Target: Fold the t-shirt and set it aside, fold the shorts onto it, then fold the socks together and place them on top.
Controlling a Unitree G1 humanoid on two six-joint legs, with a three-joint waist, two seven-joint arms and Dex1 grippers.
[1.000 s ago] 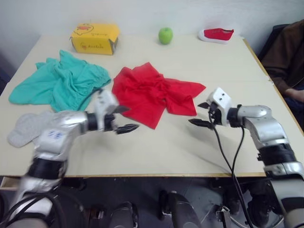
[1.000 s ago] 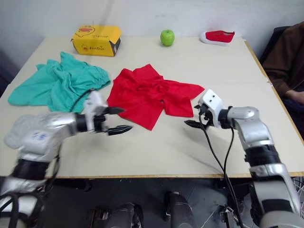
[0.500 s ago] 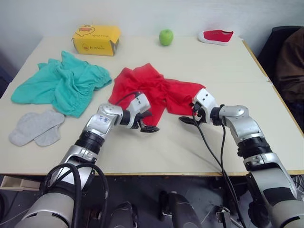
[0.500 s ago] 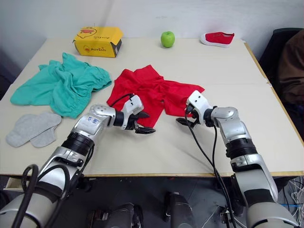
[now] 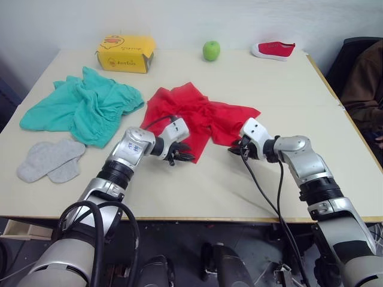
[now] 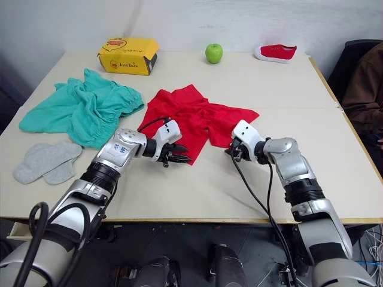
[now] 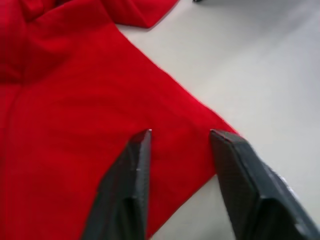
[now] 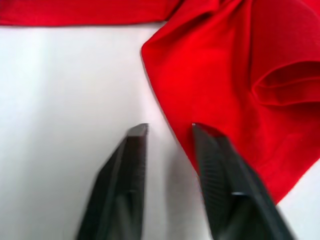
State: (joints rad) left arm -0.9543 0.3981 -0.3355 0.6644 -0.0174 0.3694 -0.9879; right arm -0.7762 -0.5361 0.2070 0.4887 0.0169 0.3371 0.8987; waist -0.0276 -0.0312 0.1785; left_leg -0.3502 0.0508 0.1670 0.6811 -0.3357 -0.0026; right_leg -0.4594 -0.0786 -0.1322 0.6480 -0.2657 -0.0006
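Observation:
The red t-shirt (image 5: pixel 197 116) lies crumpled at the table's middle. My left gripper (image 5: pixel 184 156) is at its near corner. In the left wrist view its fingers (image 7: pixel 137 165) stand apart over the flat red fabric (image 7: pixel 75 125), which is not pinched. My right gripper (image 5: pixel 234 150) is at the shirt's near right edge. Its fingers (image 8: pixel 132 150) straddle the cloth's hem (image 8: pixel 215 90) with a gap between them. The teal shorts (image 5: pixel 84 110) lie bunched at the left. The two grey socks (image 5: pixel 48 160) lie side by side near the left front edge.
At the table's back are a yellow box (image 5: pixel 127 52), a green apple (image 5: pixel 210 50) and a small red shoe (image 5: pixel 273 49). A person's brown sleeve (image 5: pixel 365 84) is at the right edge. Black cables (image 5: pixel 269 197) hang from my right wrist over the table's front.
Both grippers have come down onto the shirt's near edge, left at the corner, right at the right hem. Both pairs of fingers have narrowed from wide open.

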